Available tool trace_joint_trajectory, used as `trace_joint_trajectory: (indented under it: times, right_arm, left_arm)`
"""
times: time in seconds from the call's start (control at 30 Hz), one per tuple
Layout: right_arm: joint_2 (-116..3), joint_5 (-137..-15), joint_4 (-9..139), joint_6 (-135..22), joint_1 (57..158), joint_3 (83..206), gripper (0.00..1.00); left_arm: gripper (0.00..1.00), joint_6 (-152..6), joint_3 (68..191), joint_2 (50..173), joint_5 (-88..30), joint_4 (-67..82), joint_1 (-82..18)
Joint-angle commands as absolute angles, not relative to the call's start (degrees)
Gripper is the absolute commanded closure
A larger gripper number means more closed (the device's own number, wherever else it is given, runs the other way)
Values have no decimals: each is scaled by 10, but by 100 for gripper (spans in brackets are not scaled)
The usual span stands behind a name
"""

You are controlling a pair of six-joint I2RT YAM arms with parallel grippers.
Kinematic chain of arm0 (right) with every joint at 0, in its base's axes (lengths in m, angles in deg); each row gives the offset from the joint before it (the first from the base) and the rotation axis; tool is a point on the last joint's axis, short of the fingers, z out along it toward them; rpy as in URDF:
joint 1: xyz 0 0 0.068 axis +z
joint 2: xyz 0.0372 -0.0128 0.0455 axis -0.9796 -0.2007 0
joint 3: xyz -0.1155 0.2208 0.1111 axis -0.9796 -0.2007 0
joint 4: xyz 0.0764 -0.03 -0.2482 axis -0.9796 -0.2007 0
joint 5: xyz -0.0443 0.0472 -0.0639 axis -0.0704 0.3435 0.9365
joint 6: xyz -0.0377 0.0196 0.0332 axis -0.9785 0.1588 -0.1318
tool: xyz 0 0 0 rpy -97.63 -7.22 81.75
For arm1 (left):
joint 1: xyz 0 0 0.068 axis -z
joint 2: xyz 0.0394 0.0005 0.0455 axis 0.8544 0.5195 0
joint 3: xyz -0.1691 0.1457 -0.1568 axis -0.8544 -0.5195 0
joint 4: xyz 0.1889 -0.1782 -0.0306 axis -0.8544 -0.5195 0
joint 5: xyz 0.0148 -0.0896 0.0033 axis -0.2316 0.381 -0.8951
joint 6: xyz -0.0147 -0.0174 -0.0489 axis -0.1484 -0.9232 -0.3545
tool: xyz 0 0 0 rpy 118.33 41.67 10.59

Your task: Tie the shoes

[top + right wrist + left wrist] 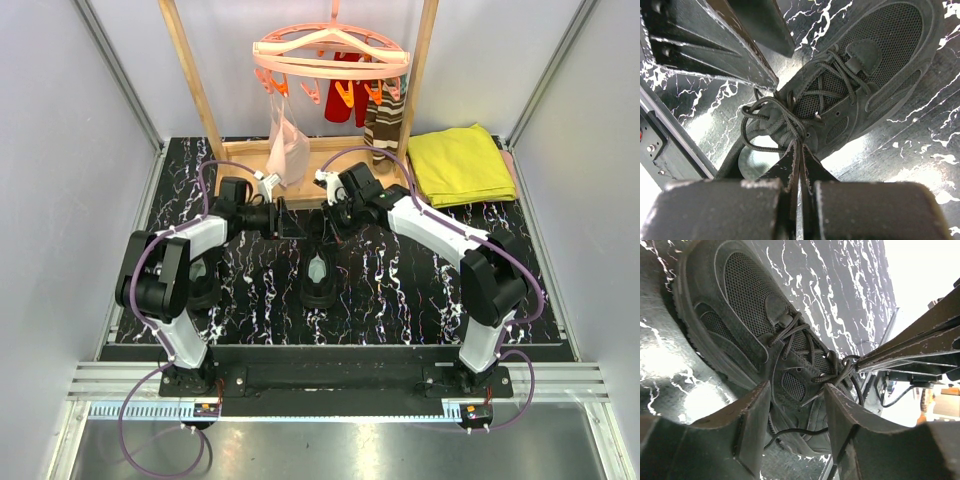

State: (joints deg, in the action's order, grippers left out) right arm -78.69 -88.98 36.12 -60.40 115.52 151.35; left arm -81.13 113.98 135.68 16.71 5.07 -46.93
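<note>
One black shoe [318,282] with a pale insole lies in the middle of the marble table, between the two arms. Both grippers meet over its far end. My left gripper [293,224] is open. In the left wrist view it [797,407] straddles the side of the shoe [750,305], and a thin lace strand [805,431] runs across the gap. My right gripper [800,145] is shut on the black laces [790,122] at the crossing above the shoe's tongue [875,65]. It also shows in the top view [330,224]. A second shoe is partly visible at the left, beneath the left arm.
A wooden rack [195,80] stands at the back with a peach clip hanger [330,55], red garments, striped brown socks [383,125] and a pink cloth [288,145]. A folded yellow cloth [460,165] lies at the back right. Grey walls enclose the table.
</note>
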Motion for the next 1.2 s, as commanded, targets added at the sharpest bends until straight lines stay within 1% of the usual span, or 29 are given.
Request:
trace_joint_trajectory:
  times: [0.0,0.2,0.47,0.7,0.87,1.17]
  right_arm:
    - [-792,-895,374,-601,1152,1539,100]
    - [-789,-893,374,-603,1152,1538,100]
    - [-788,-893,374,-607,1152,1535,100]
    - [-788,-894,374,-607,1152,1533,100]
    - [-788,-894,374,-608,1152,1533,100]
    - [-787,-893,374,-609,1152,1533,100]
  left_arm:
    - [52,-849,1136,1365,203,108,-471]
    - [55,-895,1118,1373,212,152,-484]
    - [56,-919,1100,1374,217,169,-492]
    - [57,-986,1066,1378,230,244,-492]
    - [60,-1031,1048,1386,239,305,-492]
    - [61,-1072,1045,1394,243,348,-492]
